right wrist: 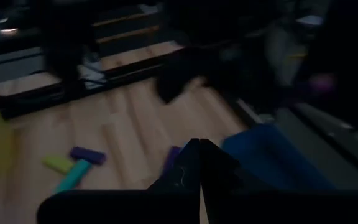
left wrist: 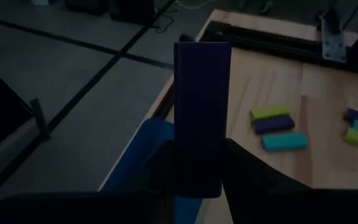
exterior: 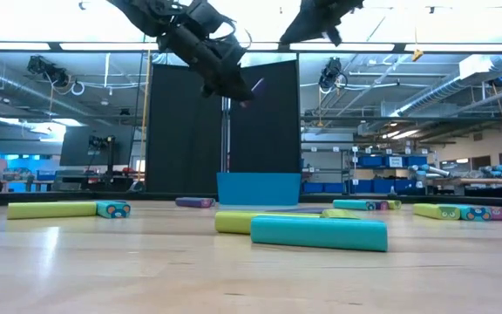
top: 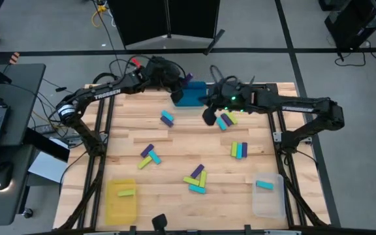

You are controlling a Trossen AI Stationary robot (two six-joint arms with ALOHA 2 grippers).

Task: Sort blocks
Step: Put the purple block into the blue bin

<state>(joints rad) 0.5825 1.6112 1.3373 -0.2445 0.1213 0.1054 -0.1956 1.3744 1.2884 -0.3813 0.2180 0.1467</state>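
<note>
My left gripper is raised over the far-left corner of the blue bin and is shut on a purple block; the low view shows the gripper high above the bin. My right gripper hovers just near-right of the blue bin, fingers shut and empty, beside a cyan, purple and lime group. Other purple, lime and cyan blocks lie flat on the table in clusters. My left gripper pinches the purple block between its two fingers at one end. The rest of the block sticks out past the fingertips along the fingers. The block is lifted clear, above the blue bin's edge.
A yellow bin at the near-left corner holds a lime block. A clear bin at the near right holds a cyan block. Bare wood lies between the block clusters. A desk with a laptop stands off the table's left.
</note>
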